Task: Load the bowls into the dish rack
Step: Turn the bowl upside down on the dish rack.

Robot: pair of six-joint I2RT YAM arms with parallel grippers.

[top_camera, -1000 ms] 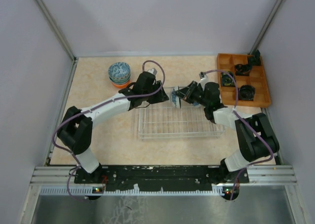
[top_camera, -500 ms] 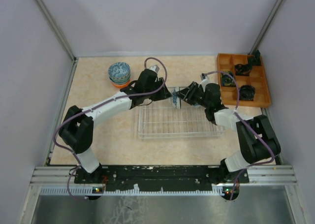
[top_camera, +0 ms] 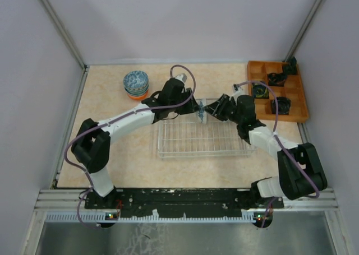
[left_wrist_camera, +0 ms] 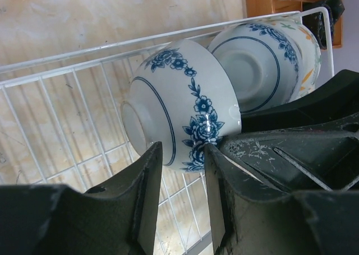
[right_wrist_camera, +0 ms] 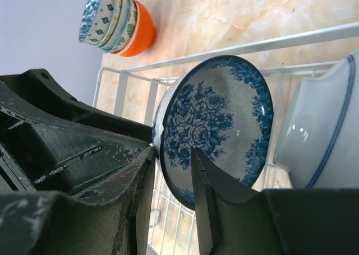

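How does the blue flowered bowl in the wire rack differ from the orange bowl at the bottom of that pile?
The flowered bowl stands on its edge in the rack; the orange bowl sits mouth up on the table. The flowered bowl is white outside with blue flowers; the orange bowl is plain orange outside. The flowered bowl holds nothing; the orange bowl has other bowls nested in it. Both are small round bowls.

Soft, even light from overhead fills the top view; only faint, short shadows lie on the table [top_camera: 112, 98], and the strip at 6 o'clock is dimmer and greyer. Both wrist views are bright and sharp mid-frame, with small white glints on the flowered bowl [left_wrist_camera: 185, 109]. The left gripper [left_wrist_camera: 182, 148] and right gripper [right_wrist_camera: 173, 151] loom dark and slightly soft at 6 o'clock
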